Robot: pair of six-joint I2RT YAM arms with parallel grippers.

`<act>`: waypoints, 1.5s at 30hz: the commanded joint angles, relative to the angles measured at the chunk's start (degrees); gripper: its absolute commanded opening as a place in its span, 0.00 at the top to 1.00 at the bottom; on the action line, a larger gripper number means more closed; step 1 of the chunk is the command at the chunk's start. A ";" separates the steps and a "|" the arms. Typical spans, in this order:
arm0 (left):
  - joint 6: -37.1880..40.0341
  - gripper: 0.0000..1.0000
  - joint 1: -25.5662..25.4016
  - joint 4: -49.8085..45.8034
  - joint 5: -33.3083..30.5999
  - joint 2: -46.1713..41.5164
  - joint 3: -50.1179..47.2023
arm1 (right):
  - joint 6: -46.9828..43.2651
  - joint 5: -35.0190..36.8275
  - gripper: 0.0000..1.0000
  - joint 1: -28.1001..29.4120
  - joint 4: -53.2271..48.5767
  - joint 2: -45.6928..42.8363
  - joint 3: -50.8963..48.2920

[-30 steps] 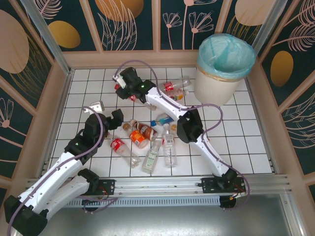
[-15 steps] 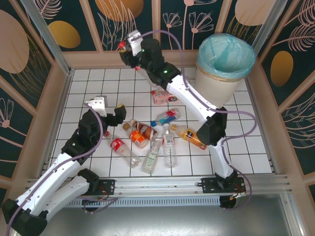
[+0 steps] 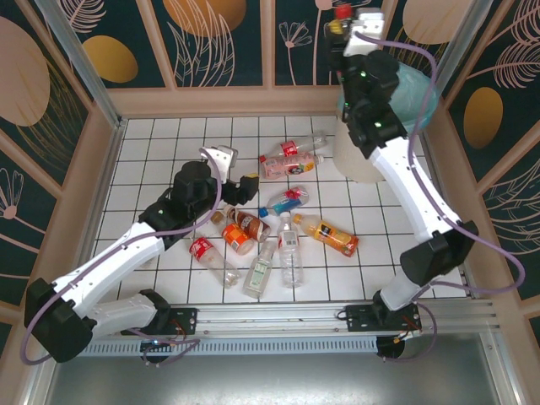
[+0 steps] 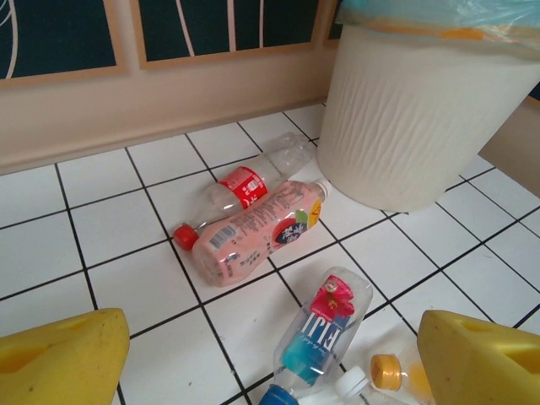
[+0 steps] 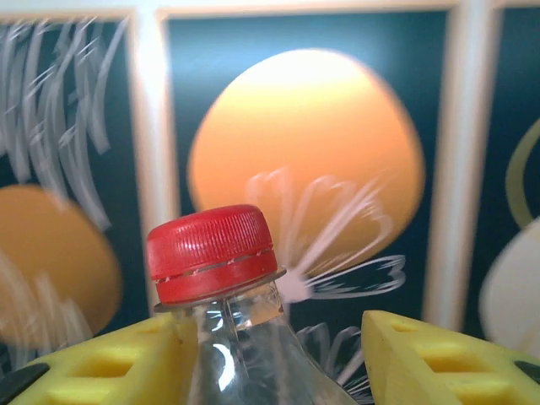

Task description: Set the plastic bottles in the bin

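My right gripper (image 3: 348, 25) is raised high at the back, beside the bin (image 3: 420, 89), a cream-white tub with a teal liner. It is shut on a clear bottle with a red cap (image 5: 215, 253), which leans on the left finger (image 5: 101, 371). My left gripper (image 3: 239, 182) hangs open over the tiled floor with nothing between its fingers (image 4: 59, 363). Below it lie a blue-labelled bottle (image 4: 325, 329), a pink bottle (image 4: 253, 232) and a clear red-labelled one (image 4: 245, 181). The bin (image 4: 422, 110) stands just beyond them.
Several more bottles lie on the white tiles: an orange one (image 3: 331, 235), a brown one (image 3: 245, 221), a red-labelled one (image 3: 211, 253), a green-labelled one (image 3: 260, 272) and a clear one (image 3: 290, 253). Low wooden walls with dark patterned panels enclose the floor.
The right arm lifted its bottle from the back tiles and swung it up and right to the bin. The left arm reached right, toward the middle bottles.
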 commanded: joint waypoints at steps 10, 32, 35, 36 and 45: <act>-0.07 0.11 -0.35 0.97 -0.80 1.50 2.60 | -9.34 10.65 0.53 -3.46 30.13 -1.30 -15.82; -1.98 0.11 -0.41 1.55 -3.85 -0.57 -0.18 | -17.31 13.51 0.51 -5.10 30.58 8.12 -9.30; -2.13 0.11 -0.40 1.50 -4.41 -1.32 -1.22 | -18.43 14.55 0.49 -5.24 32.35 8.77 -11.84; -2.15 0.11 -0.34 1.41 -4.64 -1.54 -1.44 | -18.47 14.90 0.49 -5.30 32.26 8.87 -12.30; -3.51 0.10 -0.38 2.28 -5.76 -4.10 -4.03 | -13.97 15.88 0.38 -5.56 30.41 5.49 -19.37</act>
